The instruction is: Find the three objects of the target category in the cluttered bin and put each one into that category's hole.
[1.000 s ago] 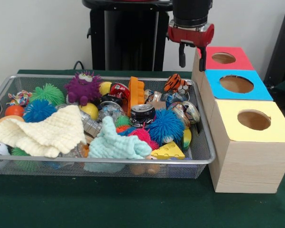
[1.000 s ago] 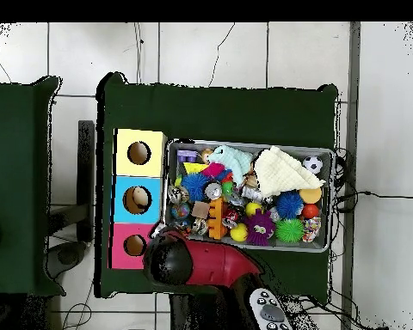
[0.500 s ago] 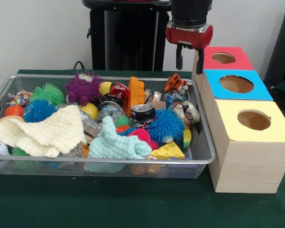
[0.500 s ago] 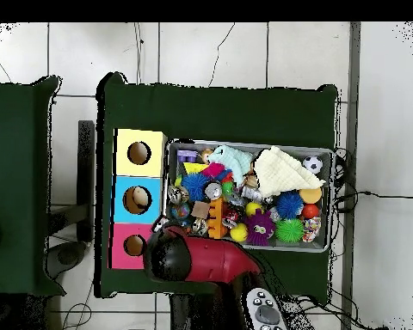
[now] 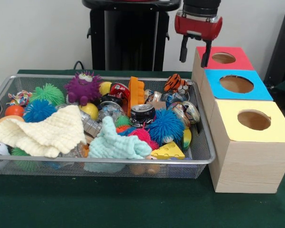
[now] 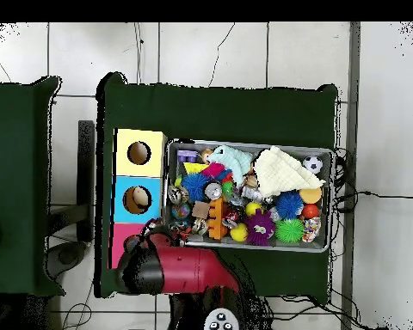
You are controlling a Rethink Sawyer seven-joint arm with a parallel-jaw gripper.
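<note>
- Where the table comes nearest, a yellow-topped box (image 5: 252, 142) stands just right of the wire bin (image 5: 205, 154) of toys, cloths and cans.
- Behind it come a blue-topped box (image 5: 237, 84), then a red-topped box (image 5: 224, 58).
- Above the red box's left edge hangs the gripper (image 5: 195, 53), fingers apart and empty.

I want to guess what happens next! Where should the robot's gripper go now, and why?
Probably back over the wire bin and down toward a toy. The gripper looks open and empty, hanging high beside the red box, not above the clutter. Nothing can be picked up from there. Which toy to pick I can't tell; the tiger toy lies nearest.
</note>
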